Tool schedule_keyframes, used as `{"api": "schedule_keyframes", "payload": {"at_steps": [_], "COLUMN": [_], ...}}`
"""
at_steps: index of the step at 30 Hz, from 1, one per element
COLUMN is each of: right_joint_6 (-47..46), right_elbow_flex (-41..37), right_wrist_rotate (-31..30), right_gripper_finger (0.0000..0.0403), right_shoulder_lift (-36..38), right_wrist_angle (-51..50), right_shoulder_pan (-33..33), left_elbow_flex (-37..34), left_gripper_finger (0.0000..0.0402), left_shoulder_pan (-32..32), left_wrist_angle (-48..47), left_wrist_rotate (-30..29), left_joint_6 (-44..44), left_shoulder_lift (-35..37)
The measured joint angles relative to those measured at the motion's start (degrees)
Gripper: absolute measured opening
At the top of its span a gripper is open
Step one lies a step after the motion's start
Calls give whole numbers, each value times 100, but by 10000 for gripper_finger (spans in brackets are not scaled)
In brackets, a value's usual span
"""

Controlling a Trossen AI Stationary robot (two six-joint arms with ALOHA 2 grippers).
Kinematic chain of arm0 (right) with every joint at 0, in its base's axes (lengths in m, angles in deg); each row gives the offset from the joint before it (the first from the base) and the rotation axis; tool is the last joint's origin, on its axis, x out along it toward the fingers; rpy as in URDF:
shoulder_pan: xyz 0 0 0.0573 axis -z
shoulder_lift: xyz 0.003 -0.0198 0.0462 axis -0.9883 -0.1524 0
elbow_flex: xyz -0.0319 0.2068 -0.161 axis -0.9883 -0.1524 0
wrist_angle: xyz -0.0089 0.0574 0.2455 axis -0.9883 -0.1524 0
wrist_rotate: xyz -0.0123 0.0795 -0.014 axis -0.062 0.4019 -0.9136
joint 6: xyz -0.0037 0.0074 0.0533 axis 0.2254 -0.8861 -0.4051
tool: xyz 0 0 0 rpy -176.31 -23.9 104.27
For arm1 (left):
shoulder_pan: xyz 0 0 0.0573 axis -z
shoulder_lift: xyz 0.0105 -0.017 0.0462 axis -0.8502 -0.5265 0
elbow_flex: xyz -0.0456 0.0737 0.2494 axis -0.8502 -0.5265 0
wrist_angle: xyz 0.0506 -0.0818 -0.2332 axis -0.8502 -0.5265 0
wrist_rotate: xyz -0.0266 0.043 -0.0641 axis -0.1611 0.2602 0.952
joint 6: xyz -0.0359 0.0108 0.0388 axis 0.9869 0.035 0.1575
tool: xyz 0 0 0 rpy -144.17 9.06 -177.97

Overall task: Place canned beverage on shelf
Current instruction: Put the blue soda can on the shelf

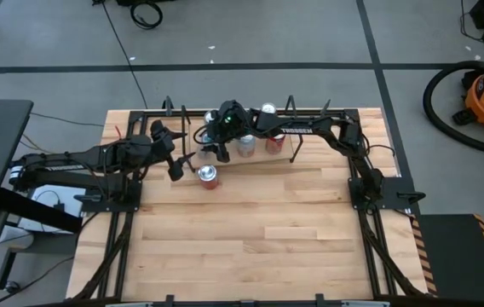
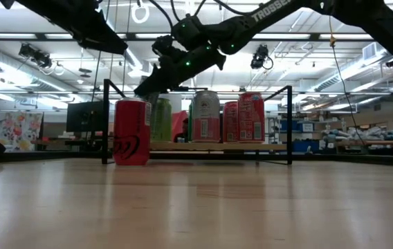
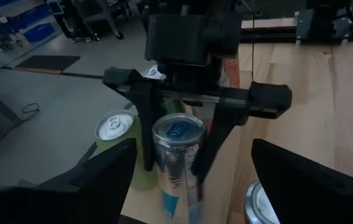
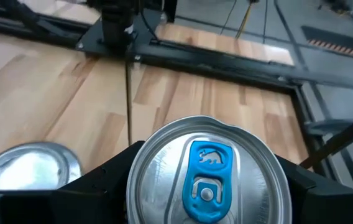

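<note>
Your right gripper point(image 3: 175, 163) fingers clasp a slim silver blue-tabbed can point(image 4: 205, 178) above the light wood plank shelf point(image 2: 210, 146), unreleased; the red can point(image 1: 209, 176) waits on the surface beside your left gripper point(image 1: 176, 165), fingers parted.

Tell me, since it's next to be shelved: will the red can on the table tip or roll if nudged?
The red can stands upright on the table: tall on a narrow base, so probably tippy. Once down, its round body would likely roll. Smooth metal, likely slippery.

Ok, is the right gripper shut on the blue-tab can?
Yes: the right gripper has both fingers clamped against the upright blue-tab can.
</note>
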Motion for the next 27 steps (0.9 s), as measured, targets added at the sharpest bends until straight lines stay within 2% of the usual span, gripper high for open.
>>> {"api": "schedule_keyframes", "payload": {"at_steps": [27], "right_joint_6": [-18], "right_elbow_flex": [-278], "right_wrist_rotate": [6], "right_gripper_finger": [260], "right_shoulder_lift": [15], "right_wrist_angle": [156], "right_shoulder_pan": [-9], "left_elbow_flex": [6], "left_gripper_finger": [329], "left_shoulder_pan": [15], "left_wrist_angle": [2], "left_wrist_rotate": [13], "left_joint_6": [272], "left_shoulder_lift": [-191]}}
